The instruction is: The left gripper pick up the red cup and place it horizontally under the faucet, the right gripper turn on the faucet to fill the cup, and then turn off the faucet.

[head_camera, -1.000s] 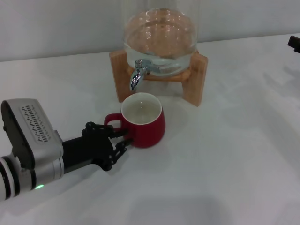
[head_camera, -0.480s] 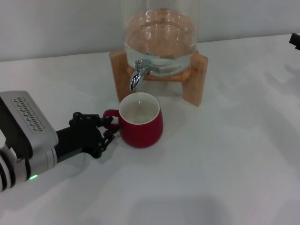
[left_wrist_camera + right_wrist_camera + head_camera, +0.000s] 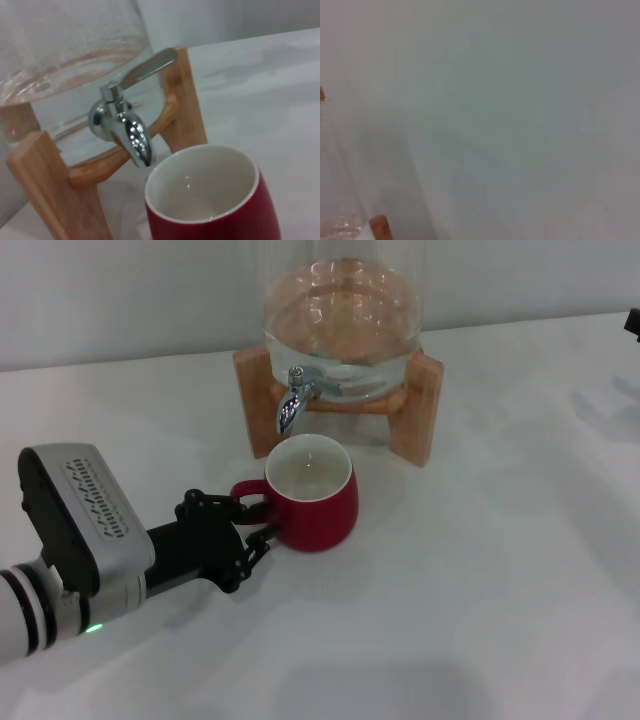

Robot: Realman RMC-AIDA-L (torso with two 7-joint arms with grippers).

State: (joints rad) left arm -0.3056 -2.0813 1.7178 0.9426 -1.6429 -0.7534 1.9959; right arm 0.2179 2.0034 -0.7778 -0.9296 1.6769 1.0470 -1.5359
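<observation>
The red cup [image 3: 318, 508] stands upright on the white table, its white inside showing, just in front of and below the faucet [image 3: 291, 401]. My left gripper [image 3: 255, 525] reaches in from the left and is partly open at the cup's loop handle. In the left wrist view the chrome faucet [image 3: 127, 132] hangs just above the far rim of the red cup [image 3: 220, 210], its lever pointing up and away. Only a black tip of my right gripper [image 3: 633, 322] shows at the far right edge of the head view.
The glass water dispenser [image 3: 340, 320] rests on a wooden stand [image 3: 421, 410] at the back of the table. White tabletop spreads to the right and front. The right wrist view shows mostly a blank wall.
Half a second ago the left gripper and cup sat further left. Both have since shifted right, bringing the cup closer under the spout. The right arm has stayed put.
</observation>
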